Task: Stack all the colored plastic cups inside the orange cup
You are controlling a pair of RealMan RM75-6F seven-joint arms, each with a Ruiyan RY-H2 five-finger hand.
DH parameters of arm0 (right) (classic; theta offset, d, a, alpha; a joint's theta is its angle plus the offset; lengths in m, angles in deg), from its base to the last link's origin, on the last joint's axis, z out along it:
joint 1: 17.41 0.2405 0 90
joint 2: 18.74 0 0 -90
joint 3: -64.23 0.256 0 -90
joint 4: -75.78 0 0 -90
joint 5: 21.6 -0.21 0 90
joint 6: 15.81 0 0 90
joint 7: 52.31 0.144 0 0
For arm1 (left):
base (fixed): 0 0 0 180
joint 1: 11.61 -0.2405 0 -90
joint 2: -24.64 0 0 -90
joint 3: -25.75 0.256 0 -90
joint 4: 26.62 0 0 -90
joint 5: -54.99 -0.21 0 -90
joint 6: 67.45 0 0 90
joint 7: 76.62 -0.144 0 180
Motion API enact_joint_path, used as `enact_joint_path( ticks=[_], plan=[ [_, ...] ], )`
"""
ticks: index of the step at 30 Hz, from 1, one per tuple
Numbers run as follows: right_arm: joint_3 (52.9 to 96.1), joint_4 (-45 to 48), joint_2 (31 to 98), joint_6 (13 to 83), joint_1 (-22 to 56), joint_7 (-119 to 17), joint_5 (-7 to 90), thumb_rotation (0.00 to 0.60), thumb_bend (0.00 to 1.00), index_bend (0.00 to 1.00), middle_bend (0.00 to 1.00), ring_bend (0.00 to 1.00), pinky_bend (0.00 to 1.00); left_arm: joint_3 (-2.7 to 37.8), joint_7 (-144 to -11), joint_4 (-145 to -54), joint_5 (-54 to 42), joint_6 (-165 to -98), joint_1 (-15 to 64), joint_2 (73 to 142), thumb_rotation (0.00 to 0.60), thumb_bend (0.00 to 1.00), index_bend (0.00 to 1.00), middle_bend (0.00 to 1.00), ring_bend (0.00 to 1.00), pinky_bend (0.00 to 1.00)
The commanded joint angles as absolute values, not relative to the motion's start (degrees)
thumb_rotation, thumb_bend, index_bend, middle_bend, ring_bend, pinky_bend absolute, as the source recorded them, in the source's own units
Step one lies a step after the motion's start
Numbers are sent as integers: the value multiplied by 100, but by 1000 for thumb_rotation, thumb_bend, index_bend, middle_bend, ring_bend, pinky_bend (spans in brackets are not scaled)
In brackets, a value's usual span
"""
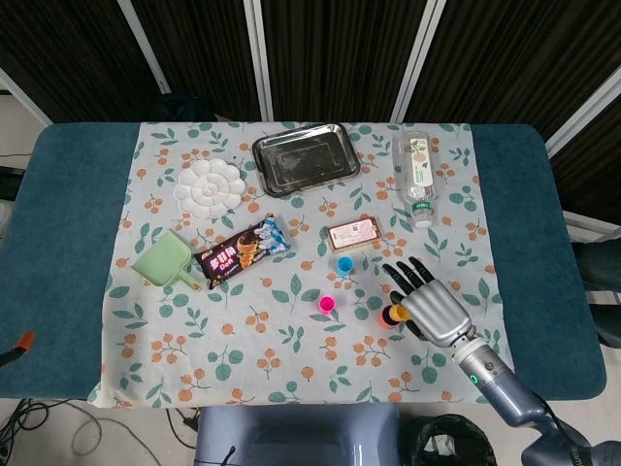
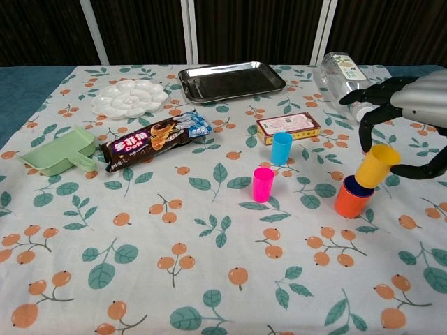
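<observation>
Right hand [image 2: 412,112] at right edge clamped tilted yellow cup [image 2: 376,166] over orange cup [image 2: 353,196]. Looked light, stiff, slick; grip near rim. Left hand barely seen at left edge.

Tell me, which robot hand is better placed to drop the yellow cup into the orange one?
The right robot hand: it already holds the yellow plastic cup tilted over the orange plastic cup. The left is barely in view, at the left edge.

Yellow cup [image 2: 376,165], orange cup [image 2: 352,197], floral cloth [image 2: 140,237]
</observation>
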State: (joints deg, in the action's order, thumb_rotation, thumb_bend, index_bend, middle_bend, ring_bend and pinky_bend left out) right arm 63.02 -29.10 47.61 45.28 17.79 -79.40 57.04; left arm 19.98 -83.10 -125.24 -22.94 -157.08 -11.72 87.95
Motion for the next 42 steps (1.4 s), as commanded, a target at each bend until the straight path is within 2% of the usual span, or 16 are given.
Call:
enact_joint_path(
  ticks=[1, 23, 26, 30, 32, 35, 42],
  plan=[
    [6294, -2873, 4802, 4521, 1758, -7897, 5748, 600, 438, 462, 0, 33, 42, 2000, -8312, -12524, -2305, -15712, -1170, 8795, 600, 189, 92, 76, 5, 0],
    [6370, -2654, 5070, 4406, 1701, -7918, 5833, 600, 438, 454, 0, 33, 42, 1998, -8306, -12527, -2305, -15713, -1170, 8798, 600, 189, 93, 77, 6, 0],
    [6374, -2634, 5101, 4370, 1698, -7962, 5809, 600, 438, 325, 0, 33, 42, 1995, -8312, -12532, -2299, -15715, -1171, 8797, 600, 188, 93, 76, 6, 0],
    [6381, -2628, 5123, 4294, 1711, -7994, 5752, 600, 438, 86, 0, 33, 42, 1991, -8304, -12535, -2295, -15721, -1173, 8799, 600, 189, 93, 70, 5, 0],
    [6396, -2623, 5127, 4270, 1718, -8027, 5717, 600, 437, 21, 0, 33, 41, 1989, -8302, -12536, -2293, -15722, -1173, 8799, 600, 189, 93, 69, 6, 0],
    [6455, -2635, 5142, 4301, 1718, -8088, 5656, 600, 435, 0, 0, 32, 42, 1991, -8303, -12539, -2288, -15715, -1172, 8797, 600, 189, 93, 69, 5, 0],
    [6762, -2770, 5117, 4323, 1800, -8087, 5332, 600, 334, 0, 0, 32, 42, 1991, -8295, -12547, -2289, -15718, -1175, 8796, 600, 188, 92, 69, 5, 0]
  ],
)
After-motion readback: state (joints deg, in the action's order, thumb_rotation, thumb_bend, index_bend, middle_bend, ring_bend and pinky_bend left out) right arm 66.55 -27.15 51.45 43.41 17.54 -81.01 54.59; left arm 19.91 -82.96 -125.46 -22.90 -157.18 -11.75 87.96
